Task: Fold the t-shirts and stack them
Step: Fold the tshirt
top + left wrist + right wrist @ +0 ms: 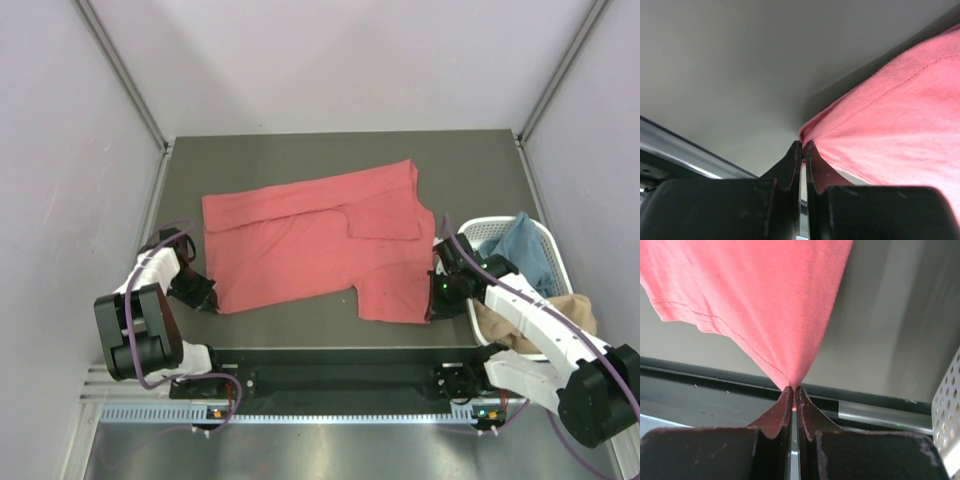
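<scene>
**Both grippers pinch the near corners of the red shirt**

The coral-red t-shirt (pixel 320 245) lies spread across the middle of the dark table (pixel 300 160). Its long side runs left to right. A strip along its far edge is folded over, and a smaller flap lies doubled back near its right end.

The left gripper (pixel 205 293) sits low at the shirt's near-left corner. In the left wrist view its jaws are pressed almost together, with a bunched point of red cloth caught between the tips. The hem stitching runs away from that point up to the right.

The right gripper (pixel 435 305) is at the near-right corner, just beside the white basket (pixel 548 240). Its jaws are likewise closed tight on a tip of the same shirt. In the right wrist view the cloth fans upward from the pinch, pulled into a taut cone, with the double-stitched hem curving off to the left.

The basket stands at the table's right edge. A blue shirt (pixel 522 250) lies crumpled in its far part. A tan shirt (pixel 565 312) spills over its near rim, partly hidden under the right arm.
</scene>
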You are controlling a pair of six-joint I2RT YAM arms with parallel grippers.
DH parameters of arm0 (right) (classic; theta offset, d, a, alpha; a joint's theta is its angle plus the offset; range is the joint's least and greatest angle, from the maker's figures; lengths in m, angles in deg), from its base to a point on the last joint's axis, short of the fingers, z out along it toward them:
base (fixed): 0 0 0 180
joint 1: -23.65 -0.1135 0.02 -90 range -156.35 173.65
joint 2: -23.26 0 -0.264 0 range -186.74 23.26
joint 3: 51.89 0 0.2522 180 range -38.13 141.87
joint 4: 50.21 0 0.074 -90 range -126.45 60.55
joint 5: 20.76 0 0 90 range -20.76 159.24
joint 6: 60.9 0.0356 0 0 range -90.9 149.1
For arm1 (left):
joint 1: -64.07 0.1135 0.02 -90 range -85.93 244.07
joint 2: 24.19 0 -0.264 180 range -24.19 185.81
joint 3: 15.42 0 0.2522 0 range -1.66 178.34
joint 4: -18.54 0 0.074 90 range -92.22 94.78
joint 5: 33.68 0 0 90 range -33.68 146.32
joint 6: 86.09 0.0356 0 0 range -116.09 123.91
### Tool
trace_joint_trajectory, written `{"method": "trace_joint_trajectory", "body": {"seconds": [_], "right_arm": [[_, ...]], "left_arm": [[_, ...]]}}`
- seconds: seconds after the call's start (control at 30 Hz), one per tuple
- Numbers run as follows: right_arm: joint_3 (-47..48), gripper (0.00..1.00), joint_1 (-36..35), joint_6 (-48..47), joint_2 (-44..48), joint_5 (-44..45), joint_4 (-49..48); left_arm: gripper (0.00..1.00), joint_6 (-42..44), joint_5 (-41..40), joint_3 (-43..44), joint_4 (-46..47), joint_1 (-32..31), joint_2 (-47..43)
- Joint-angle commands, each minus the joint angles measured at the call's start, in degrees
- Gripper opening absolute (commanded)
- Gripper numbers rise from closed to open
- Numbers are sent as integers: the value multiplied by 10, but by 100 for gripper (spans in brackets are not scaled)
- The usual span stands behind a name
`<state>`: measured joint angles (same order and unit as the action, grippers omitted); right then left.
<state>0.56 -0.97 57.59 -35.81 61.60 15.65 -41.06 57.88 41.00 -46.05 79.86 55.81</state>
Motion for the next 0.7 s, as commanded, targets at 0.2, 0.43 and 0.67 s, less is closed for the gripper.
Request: {"method": "trace_joint_trajectory", "body": {"seconds": [0.2, 0.43, 0.67], "right_arm": [[49, 0, 4, -9, 51, 21, 106], [112, 0, 105, -46, -16, -32, 64], [256, 0, 176, -125, -126, -59, 50]], "left_arm": [[0, 2, -24, 18, -27, 6, 1], [0, 14, -26, 46, -30, 6, -21], [0, 49, -3, 104, -31, 4, -21]]}}
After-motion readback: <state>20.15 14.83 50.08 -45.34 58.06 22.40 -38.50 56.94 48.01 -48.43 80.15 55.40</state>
